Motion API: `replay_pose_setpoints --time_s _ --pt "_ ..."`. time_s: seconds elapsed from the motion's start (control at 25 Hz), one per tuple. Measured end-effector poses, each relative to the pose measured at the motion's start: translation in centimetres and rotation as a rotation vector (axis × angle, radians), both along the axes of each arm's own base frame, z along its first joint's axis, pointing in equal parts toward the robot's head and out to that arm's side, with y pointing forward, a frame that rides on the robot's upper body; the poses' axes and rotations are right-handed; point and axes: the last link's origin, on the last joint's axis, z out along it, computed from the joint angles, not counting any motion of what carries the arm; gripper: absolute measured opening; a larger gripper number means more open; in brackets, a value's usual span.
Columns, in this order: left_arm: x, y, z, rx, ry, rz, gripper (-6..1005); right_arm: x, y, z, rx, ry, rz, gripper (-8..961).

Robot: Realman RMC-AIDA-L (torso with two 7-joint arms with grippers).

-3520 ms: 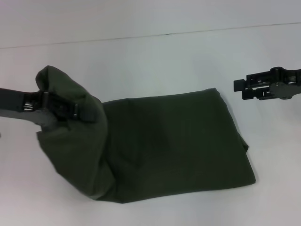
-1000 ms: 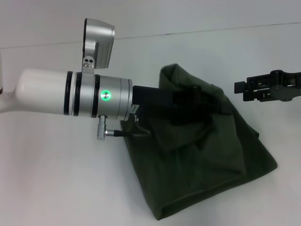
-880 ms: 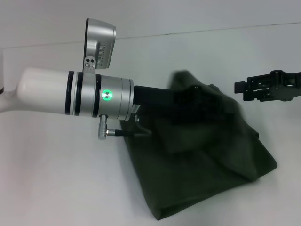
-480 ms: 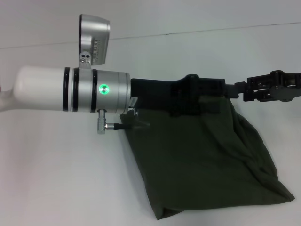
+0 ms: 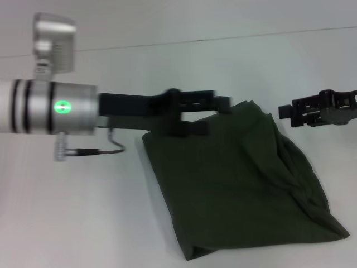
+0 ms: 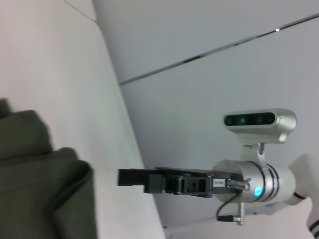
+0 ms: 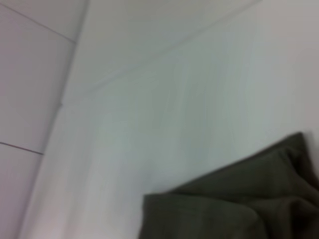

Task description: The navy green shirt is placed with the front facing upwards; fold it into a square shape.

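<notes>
The dark green shirt [image 5: 240, 184] lies folded in a rough, rumpled rectangle on the white table [image 5: 78, 212], its lettering hidden inside the folds. Its right edge bulges in loose creases. My left gripper [image 5: 215, 114] hovers open and empty over the middle of the shirt's back edge, blurred by motion. My right gripper [image 5: 285, 113] hangs open just off the shirt's back right corner, holding nothing. The left wrist view shows a folded edge of the shirt [image 6: 35, 174] and the right gripper [image 6: 127, 178] beyond it. A corner of the shirt [image 7: 224, 209] shows in the right wrist view.
The left arm's silver wrist [image 5: 50, 106] with its green light and camera block [image 5: 54, 47] stretches across the left half of the table. A seam [image 5: 223, 39] runs along the table's far side.
My left gripper carried the shirt's left part over to the right, let it go, and is now pulling back to the left. The shirt has settled flatter. The right arm stayed put.
</notes>
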Motion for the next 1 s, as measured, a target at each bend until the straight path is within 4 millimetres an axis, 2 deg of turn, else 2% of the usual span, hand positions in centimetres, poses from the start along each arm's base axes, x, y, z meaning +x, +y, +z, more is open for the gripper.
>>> replay_pose_setpoints --time_s 0.04,0.12,0.32,0.56,0.8,1.0 --pt "0.0 0.0 0.0 0.0 0.0 0.0 915 0.1 0.0 0.0 -0.013 -0.02 -0.005 627" --pt "-2.0 0.0 2.0 0.026 0.013 0.042 952 0.2 0.1 0.0 -0.036 -0.055 -0.019 627" --pt "-2.9 -0.1 3.0 0.043 0.009 0.065 945 -0.1 0.4 -0.2 -0.064 -0.07 -0.037 628" --pt "-3.1 -0.1 3.1 0.051 0.007 0.065 937 -0.7 0.7 -1.2 -0.063 -0.059 -0.042 633" --pt "-3.2 -0.1 3.1 0.053 0.01 0.064 929 -2.3 1.1 -3.0 -0.109 -0.052 -0.001 635" --pt "-3.0 -0.4 2.5 0.033 0.027 0.047 922 -2.7 1.7 -2.8 -0.103 -0.074 0.013 637"
